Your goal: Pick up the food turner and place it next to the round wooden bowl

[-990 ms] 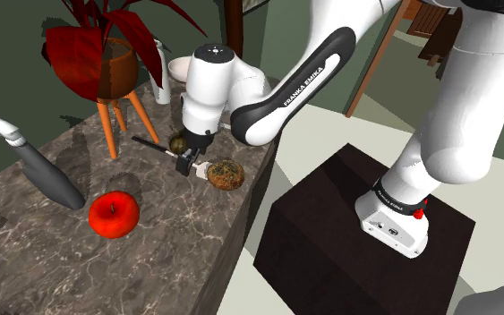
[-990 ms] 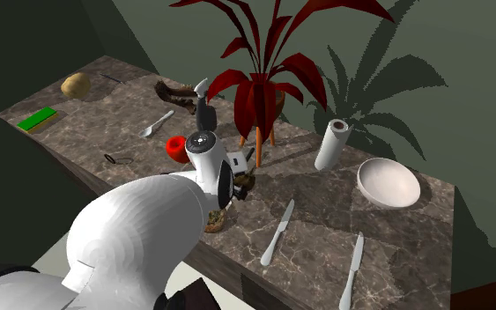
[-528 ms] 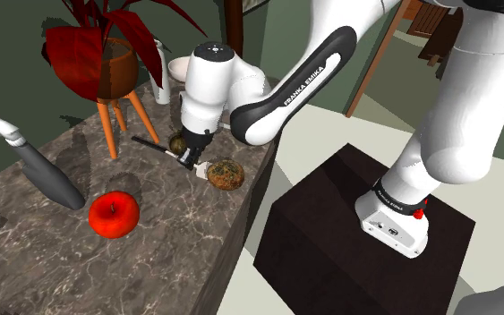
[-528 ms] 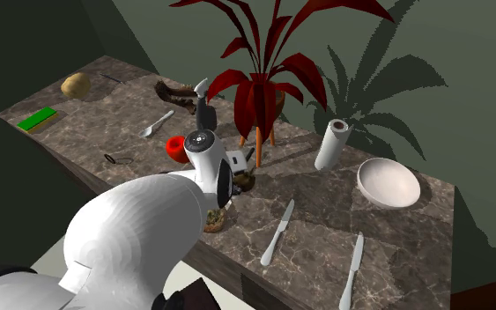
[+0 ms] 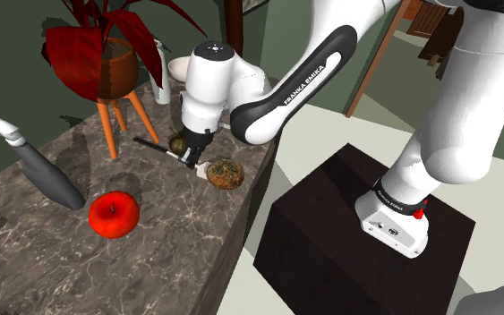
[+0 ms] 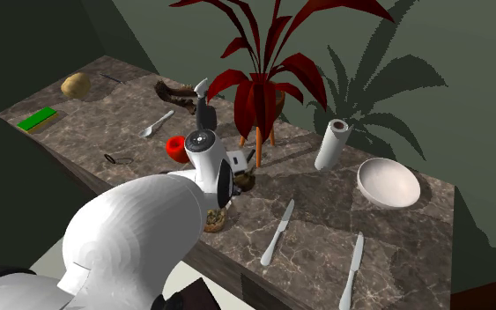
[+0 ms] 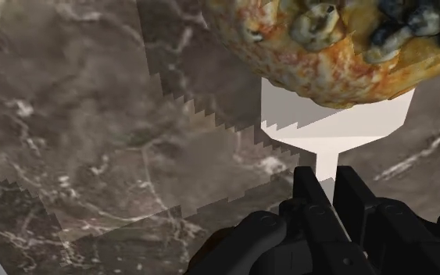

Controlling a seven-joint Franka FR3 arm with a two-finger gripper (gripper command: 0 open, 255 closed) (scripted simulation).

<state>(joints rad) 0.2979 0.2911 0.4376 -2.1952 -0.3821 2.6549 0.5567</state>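
Shoulder view, the gripper [image 5: 190, 158] sits low on the marble counter [image 5: 53, 259] with the food turner [image 5: 149, 143] beside a speckled bun [image 5: 226, 174]; second exterior view, the arm [image 6: 131, 238] blocks the grip, white bowl [image 6: 387, 182] well apart; wrist view, jaws pinch the turner's thin neck, blade half under the bun.

You have moderate, even light in both exterior views, with sharp edges throughout. In the second exterior view the plant [image 6: 259, 88] throws a large, crisp leaf shadow on the green wall [image 6: 431, 53] to its right in that view, so the light arrives from that view's left front. In the shoulder view the white arm [image 5: 286, 89] is the brightest surface and shades softly to grey on its underside. In the wrist view, shadow edges on the desk [image 7: 93, 117] are stair-stepped. A grey band crosses the white food turner [image 7: 335, 125], and the black pincer [image 7: 329, 178], closed on its neck, loses detail.
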